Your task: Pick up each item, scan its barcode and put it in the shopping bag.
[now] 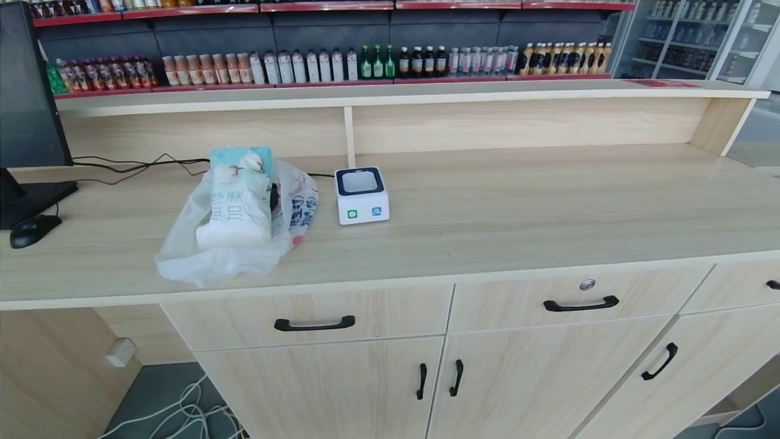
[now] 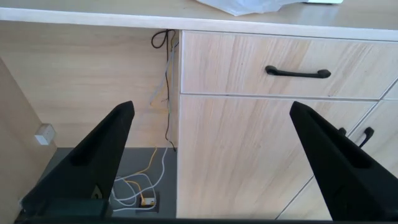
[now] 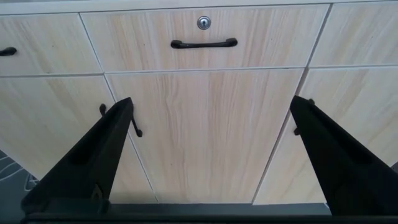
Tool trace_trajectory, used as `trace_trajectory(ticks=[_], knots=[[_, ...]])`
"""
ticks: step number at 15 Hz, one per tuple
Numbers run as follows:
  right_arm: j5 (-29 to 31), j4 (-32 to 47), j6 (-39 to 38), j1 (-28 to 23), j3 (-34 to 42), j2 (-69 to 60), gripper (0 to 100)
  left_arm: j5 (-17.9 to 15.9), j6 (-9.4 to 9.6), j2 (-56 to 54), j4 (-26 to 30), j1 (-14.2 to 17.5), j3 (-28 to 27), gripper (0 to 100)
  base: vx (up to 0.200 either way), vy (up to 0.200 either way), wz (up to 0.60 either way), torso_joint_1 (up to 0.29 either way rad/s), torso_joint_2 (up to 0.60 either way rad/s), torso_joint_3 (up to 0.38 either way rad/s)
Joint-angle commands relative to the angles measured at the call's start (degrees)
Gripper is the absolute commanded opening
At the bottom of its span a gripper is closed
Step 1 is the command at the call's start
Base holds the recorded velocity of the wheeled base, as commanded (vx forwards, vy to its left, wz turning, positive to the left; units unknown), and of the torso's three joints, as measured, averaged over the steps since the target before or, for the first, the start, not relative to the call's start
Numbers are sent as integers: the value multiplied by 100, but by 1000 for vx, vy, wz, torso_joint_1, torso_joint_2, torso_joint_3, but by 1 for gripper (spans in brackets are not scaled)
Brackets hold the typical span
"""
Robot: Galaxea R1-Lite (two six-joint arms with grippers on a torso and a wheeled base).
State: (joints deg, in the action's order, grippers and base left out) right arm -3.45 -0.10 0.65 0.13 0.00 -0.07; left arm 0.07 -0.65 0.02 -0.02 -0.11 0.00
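Observation:
A clear plastic shopping bag [image 1: 201,253] lies on the wooden counter [image 1: 518,213] at the left. A white and teal tissue pack [image 1: 236,198] rests inside it, with another printed item [image 1: 301,210] beside the pack under the plastic. A white barcode scanner box [image 1: 361,195] with a dark window stands just right of the bag. My left gripper [image 2: 211,115] is open, held low in front of the cabinet below the counter, with the bag's edge [image 2: 249,6] above it. My right gripper [image 3: 211,112] is open too, facing the cabinet doors under a locked drawer.
A black monitor [image 1: 27,103] and mouse [image 1: 33,230] sit at the counter's far left, with cables [image 1: 140,163] running behind the bag. A raised shelf [image 1: 396,97] backs the counter. Drawers with black handles [image 1: 314,324] and loose floor cables [image 2: 140,186] lie below.

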Motion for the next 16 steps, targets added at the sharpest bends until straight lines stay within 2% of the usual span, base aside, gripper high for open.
trace_trajectory(ticks=[1, 10, 16], knots=[[2, 1, -12, 4, 0, 7, 100, 1, -6, -2, -6, 2, 0, 100, 0, 0, 0, 0, 0, 0], [2, 1, -12, 4, 0, 7, 100, -7, 12, -2, -6, 2, 0, 100, -200, 0, 0, 1, 3, 4], [-7, 1, -12, 4, 0, 7, 100, -7, 29, -2, -6, 2, 0, 100, 0, 0, 0, 0, 0, 0]])
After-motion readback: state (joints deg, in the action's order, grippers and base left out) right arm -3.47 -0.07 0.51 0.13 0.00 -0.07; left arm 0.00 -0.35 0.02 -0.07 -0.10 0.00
